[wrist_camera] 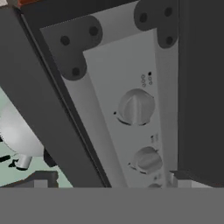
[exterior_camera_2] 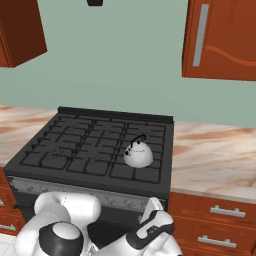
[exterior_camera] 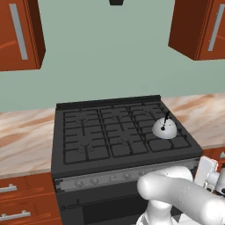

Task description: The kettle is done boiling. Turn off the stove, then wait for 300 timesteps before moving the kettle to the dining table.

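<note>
Left base view: stove (exterior_camera: 118,132) sits between two stretches of marbled counter (exterior_camera: 22,136). Kettle (exterior_camera: 165,128) stands on the right-hand middle burner, near the stove's right edge, upright, black handle pointing up. Knob strip (exterior_camera: 110,178) runs along the stove's front. Arm (exterior_camera: 184,193) rises at lower right, its wrist reaching down past the stove's front right corner. Wall cabinets (exterior_camera: 19,35) hang at the upper corners.

Right base view: kettle (exterior_camera_2: 138,153) on the right column of grates, middle row, apart from the stove's (exterior_camera_2: 90,145) front edge. Counter (exterior_camera_2: 215,155) adjoins the stove on the right, drawers (exterior_camera_2: 215,220) below it. Arm (exterior_camera_2: 150,232) is bent low in front of the oven door.

Hand view: camera close to the knob strip (wrist_camera: 127,87), rolled sideways. Knob (wrist_camera: 136,107) at centre, second knob (wrist_camera: 148,160) beside it. Fingertips (wrist_camera: 41,180) barely show at the bottom edge; cannot tell whether the gripper is released or clenched.
</note>
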